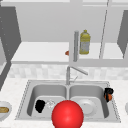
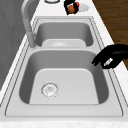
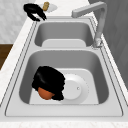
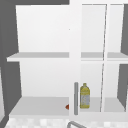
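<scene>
Right side view: right hand [image 3: 50, 81] curls over the orange ball [image 3: 45, 93].

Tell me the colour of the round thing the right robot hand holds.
Orange-brown; the round thing under the right robot hand shows best in the right side view.

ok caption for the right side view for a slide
Right hand curled round an orange ball beside a white plate.

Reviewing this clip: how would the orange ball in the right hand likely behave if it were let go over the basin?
The orange ball looks round and smooth, so it would probably roll. The right hand curls over it beside the plate, whose curved surface might send it sideways.
</scene>
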Robot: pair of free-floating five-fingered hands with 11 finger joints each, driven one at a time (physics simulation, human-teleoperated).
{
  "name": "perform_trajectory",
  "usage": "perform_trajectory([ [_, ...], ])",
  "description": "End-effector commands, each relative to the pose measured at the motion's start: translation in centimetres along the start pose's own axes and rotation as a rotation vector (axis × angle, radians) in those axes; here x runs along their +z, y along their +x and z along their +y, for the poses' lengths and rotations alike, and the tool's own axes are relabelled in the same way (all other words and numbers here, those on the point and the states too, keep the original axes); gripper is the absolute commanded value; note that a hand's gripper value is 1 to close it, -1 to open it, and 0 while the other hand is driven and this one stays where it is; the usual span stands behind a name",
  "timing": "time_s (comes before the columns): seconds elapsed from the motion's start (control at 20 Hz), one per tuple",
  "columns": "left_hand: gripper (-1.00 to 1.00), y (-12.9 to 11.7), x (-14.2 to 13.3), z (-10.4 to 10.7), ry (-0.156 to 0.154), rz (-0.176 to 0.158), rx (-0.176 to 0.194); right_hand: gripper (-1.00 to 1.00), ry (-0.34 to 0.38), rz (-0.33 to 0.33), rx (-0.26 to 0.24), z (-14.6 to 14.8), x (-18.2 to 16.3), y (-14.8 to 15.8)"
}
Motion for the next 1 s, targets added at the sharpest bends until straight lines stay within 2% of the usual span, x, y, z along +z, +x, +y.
perform_trajectory([
  [0.0, 0.0, 0.0, 0.0, 0.0, 0.0, 0.0, 0.0, 1.0, 0.003, -0.079, 0.047, 0.7, 0.2, 1.4],
  [0.95, 0.0, 0.0, 0.0, 0.0, 0.0, 0.0, 0.0, 1.0, 0.003, -0.127, 0.035, 8.3, 1.4, 10.2],
])
